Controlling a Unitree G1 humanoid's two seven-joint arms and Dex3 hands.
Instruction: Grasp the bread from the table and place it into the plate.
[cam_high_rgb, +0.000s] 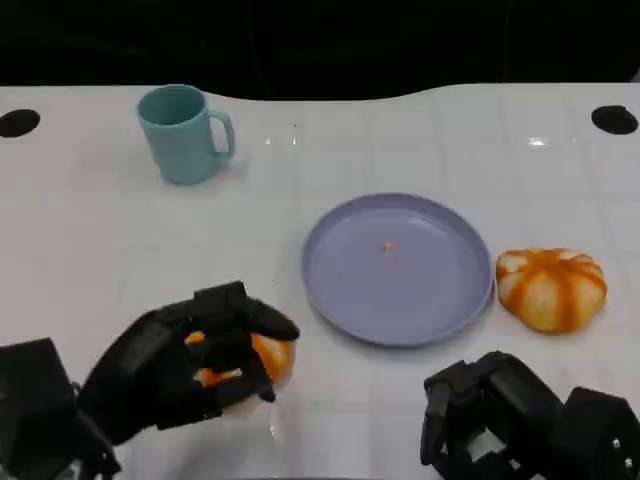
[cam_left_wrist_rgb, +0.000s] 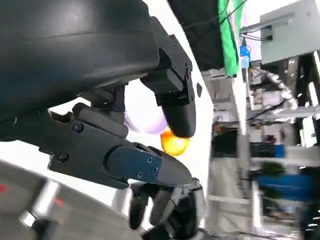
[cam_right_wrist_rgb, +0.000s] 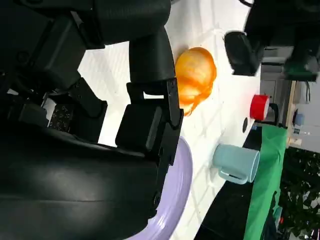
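My left hand (cam_high_rgb: 185, 365) sits at the table's front left, fingers wrapped over an orange bread roll (cam_high_rgb: 272, 357) that still rests on the white table; most of the roll is hidden under the fingers. Right of it lies the lilac plate (cam_high_rgb: 335, 300), empty but for a crumb. A second, orange-and-white striped roll (cam_high_rgb: 552, 288) lies just off the plate's right rim, and the first roll appears again in the right wrist view (cam_right_wrist_rgb: 196, 80) beyond my right hand's fingers (cam_right_wrist_rgb: 150, 70). My right hand (cam_high_rgb: 500, 410) rests at the front right, fingers curled in, holding nothing.
A teal mug (cam_high_rgb: 183, 133) stands at the back left, handle to the right. The right wrist view also shows the plate rim (cam_right_wrist_rgb: 182, 192), the mug (cam_right_wrist_rgb: 237, 162) and a red cup (cam_right_wrist_rgb: 259, 106) off the table. Two black holes mark the table's far corners.
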